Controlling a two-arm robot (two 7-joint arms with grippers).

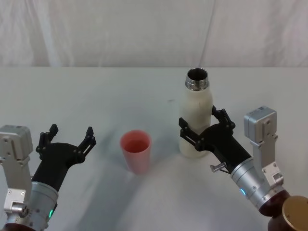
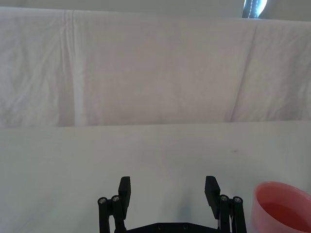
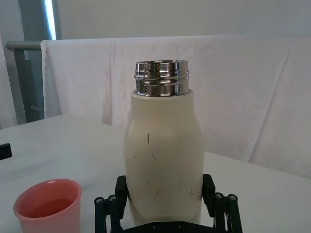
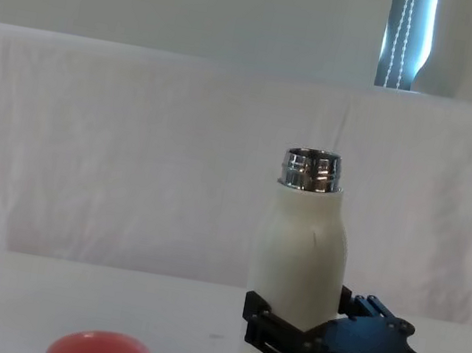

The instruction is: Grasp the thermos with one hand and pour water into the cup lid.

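Your left gripper (image 1: 67,137) hangs low over the table (image 1: 96,91) on the left, fingers spread wide and empty; leave it parked there; it sits well apart from the cup (image 1: 136,150), which stands upright just left of centre, mouth up, between the two arms. To its right the thermos (image 1: 197,115) stands upright on the table, cap off, steel neck bare; your right gripper (image 1: 207,129) straddles its lower body, one finger on each side; whether the pads already press the wall or stand a hair off, you cannot tell from these views, so treat the grasp as unproven. Squeeze until the bottle is firmly pinched before you lift; the hold is low on a tall body, so I judge it top-heavy; raise it slowly and straight, carry the neck left until it is above the cup, then tilt gently so the stream lands inside the narrow rim.

The thermos base is hidden behind the fingers in the right wrist view; the water level inside cannot be seen; the cup's inside looks faintly wet, yet you cannot be sure.
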